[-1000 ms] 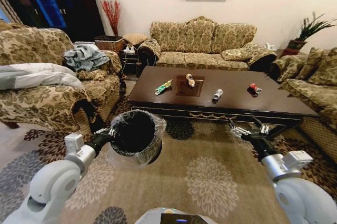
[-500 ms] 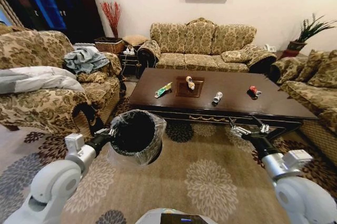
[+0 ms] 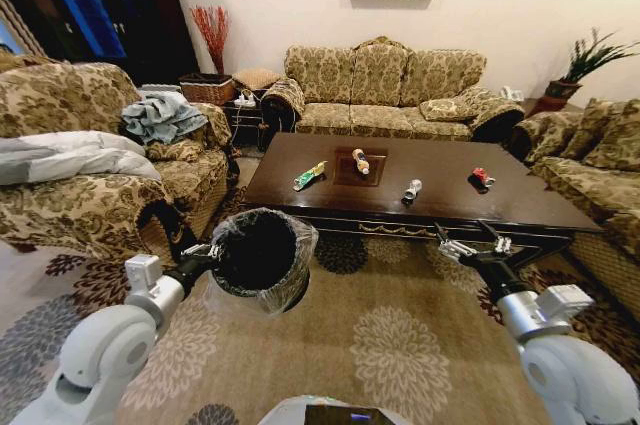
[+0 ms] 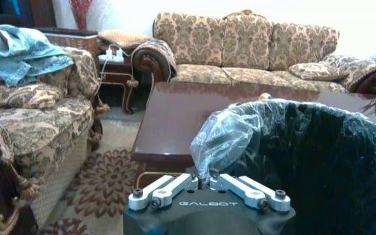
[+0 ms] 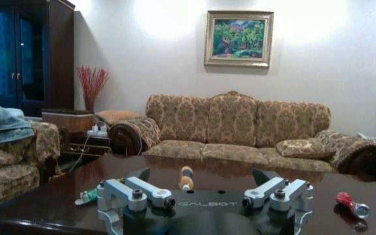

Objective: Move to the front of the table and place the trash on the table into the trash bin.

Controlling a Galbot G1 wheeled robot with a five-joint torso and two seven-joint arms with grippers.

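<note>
From the head camera, the left claw (image 3: 205,253) is clenched on the rim of the trash bin (image 3: 258,257), a round black bucket lined with a clear crinkly bag, carried low just in front of the worktop (image 3: 300,195); I judge it is held there so that each piece can be dropped in at close range without a second trip. The right claw (image 3: 473,248) hangs released, fingers spread, by the near edge of the glossy dark wood, free to pick. On that polished top the trash lies well apart: a green-yellow wrapper (image 3: 309,175), flat and crumpled, a tan little bottle (image 3: 360,160) on its side on the square inlay panel, a silver can (image 3: 412,189) and a red can (image 3: 483,178), both tipped over. From the left wrist camera, the claw's fingers (image 4: 165,190) pinch the bin's edge where the thin film bunches in shiny folds, the dark wall (image 4: 318,161) rising behind it, with the worktop's corner beyond. From the right wrist camera, the open claw (image 5: 204,196) looks level across the reflective surface at the bottle (image 5: 186,177) straight ahead, the wrapper (image 5: 91,195) to one side and the red can (image 5: 350,204) to the other; none of it is yet in the bin.
</note>
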